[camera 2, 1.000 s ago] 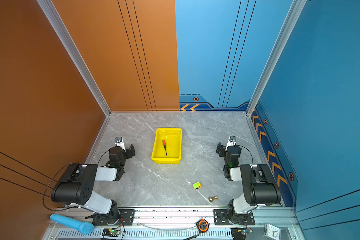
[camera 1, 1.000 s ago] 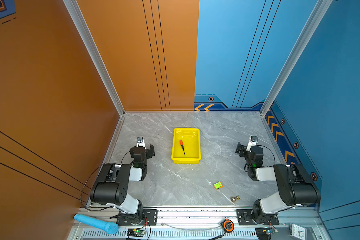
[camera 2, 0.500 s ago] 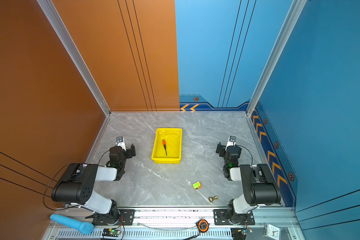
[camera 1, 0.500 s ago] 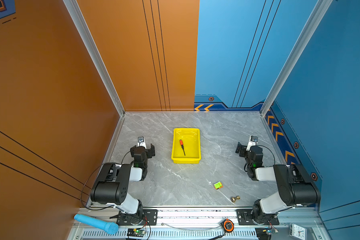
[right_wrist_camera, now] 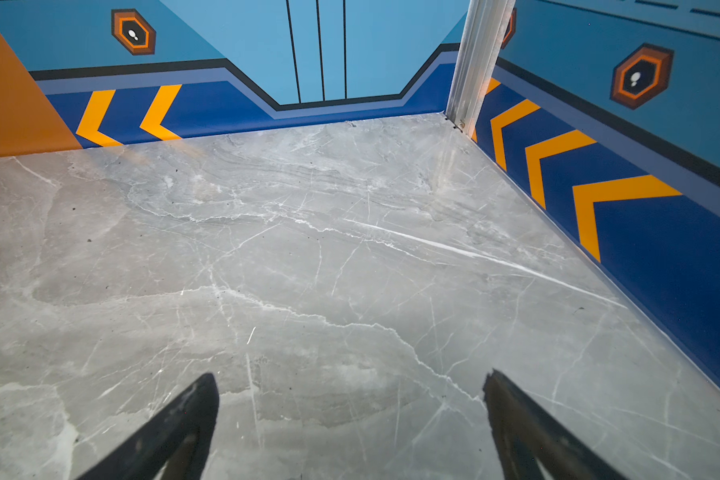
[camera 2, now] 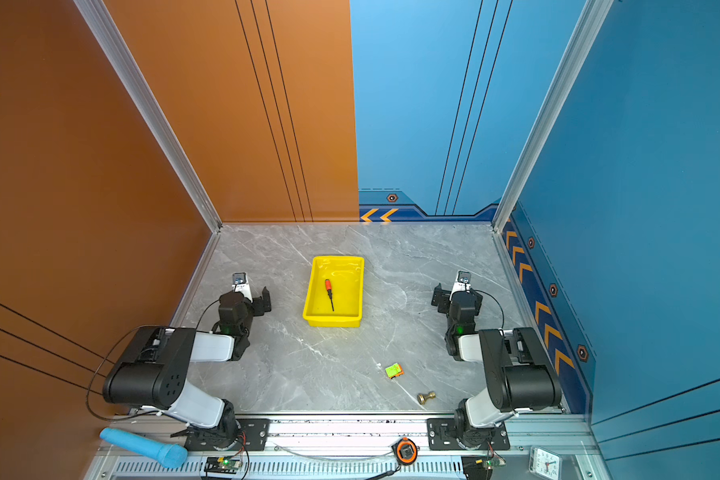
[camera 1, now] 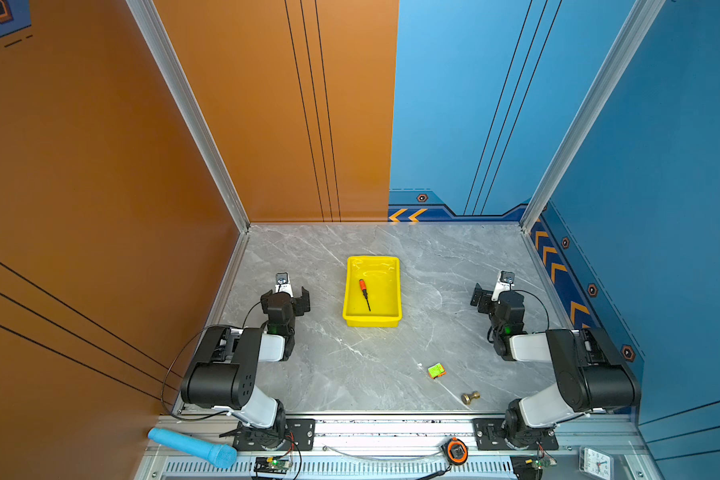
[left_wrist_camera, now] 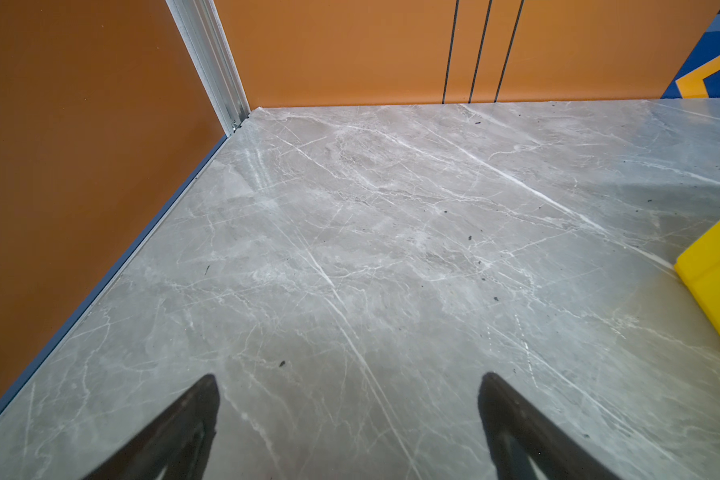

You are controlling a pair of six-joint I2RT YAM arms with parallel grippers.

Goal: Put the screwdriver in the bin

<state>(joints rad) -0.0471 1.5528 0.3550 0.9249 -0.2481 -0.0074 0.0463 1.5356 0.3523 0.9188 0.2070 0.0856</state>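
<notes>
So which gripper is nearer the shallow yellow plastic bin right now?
Left. The left gripper sits just off the left side of the shallow yellow plastic bin; the right gripper is farther off its right side.

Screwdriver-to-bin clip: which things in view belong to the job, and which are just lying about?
Job:
- screwdriver, lying inside the bin
- yellow bin

Lying about:
- green-and-orange block
- brass knob
- blue cylinder
- orange tape measure
- small clock
</notes>
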